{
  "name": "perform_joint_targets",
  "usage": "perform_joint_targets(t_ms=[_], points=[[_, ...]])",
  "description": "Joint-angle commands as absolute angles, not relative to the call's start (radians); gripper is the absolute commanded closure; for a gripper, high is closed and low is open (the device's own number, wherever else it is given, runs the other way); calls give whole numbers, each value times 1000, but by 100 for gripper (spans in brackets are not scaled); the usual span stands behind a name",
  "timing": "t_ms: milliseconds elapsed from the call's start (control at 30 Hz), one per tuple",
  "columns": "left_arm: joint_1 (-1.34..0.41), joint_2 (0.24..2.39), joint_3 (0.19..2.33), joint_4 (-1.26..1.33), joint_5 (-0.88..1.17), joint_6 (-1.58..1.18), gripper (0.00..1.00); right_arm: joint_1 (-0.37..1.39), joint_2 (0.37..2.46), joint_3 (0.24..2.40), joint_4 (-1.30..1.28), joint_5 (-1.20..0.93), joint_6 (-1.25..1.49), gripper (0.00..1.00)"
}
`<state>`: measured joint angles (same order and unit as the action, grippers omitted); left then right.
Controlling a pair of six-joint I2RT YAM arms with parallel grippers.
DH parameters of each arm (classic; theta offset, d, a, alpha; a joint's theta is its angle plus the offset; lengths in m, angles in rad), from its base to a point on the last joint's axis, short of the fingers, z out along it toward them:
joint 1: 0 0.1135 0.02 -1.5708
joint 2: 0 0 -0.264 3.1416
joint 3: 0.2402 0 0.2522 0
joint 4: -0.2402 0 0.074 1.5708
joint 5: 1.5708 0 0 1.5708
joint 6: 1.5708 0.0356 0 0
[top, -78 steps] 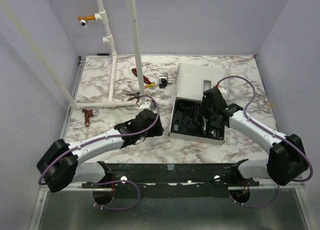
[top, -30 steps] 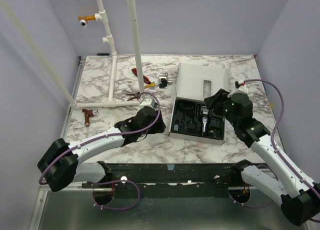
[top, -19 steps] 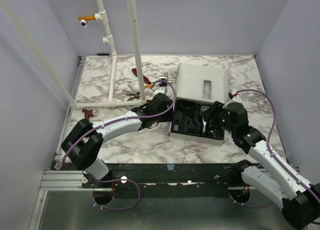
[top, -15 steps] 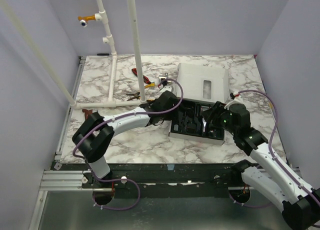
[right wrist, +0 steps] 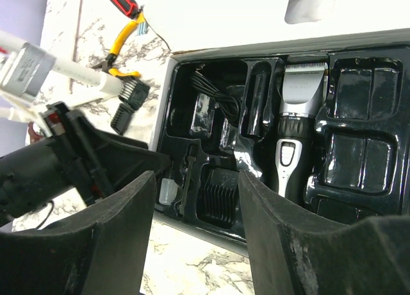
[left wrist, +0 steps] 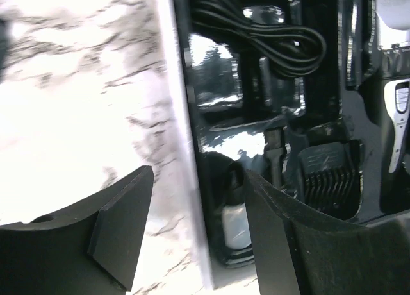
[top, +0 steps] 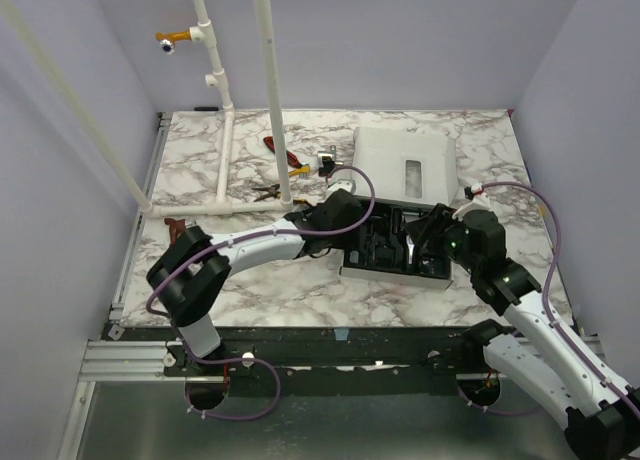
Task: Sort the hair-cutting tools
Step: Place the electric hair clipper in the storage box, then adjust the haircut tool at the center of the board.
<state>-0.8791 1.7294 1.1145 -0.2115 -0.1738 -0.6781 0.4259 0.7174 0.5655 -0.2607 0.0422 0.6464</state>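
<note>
Both arms hover at the black case (right wrist: 359,157): left gripper (left wrist: 192,244) at its left rim, right gripper (right wrist: 192,231) over the middle, both with jaws apart and empty. Clipper (right wrist: 291,128) and a comb guard (right wrist: 218,195) sit in their slots; a loose guard (right wrist: 131,90) lies on the tabletop (top: 280,280) just outside. Looks like between picks. Next, the left arm likely needs to reach over to that one.

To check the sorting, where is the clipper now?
In the right wrist view, the clipper lies in the black tray, right of centre, silver blade toward the white lid; a comb guard sits lower left of it.
</note>
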Motion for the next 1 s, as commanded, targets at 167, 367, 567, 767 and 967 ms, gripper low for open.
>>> perform_joint_targets(t_ms=[167, 367, 567, 767, 967], points=[[-754, 1541, 950, -266, -380, -746, 60, 423, 667, 576, -284, 28, 633, 43], [-690, 1595, 941, -250, -381, -757, 100, 423, 659, 565, -282, 17, 634, 45], [-653, 1655, 985, -249, -413, -758, 100, 423, 657, 559, -281, 8, 635, 47], [-640, 1710, 1032, -274, -448, -752, 100, 423, 643, 545, -278, -13, 637, 48], [-641, 1731, 1072, -286, -482, -730, 100, 423, 647, 529, -261, -31, 643, 49]])
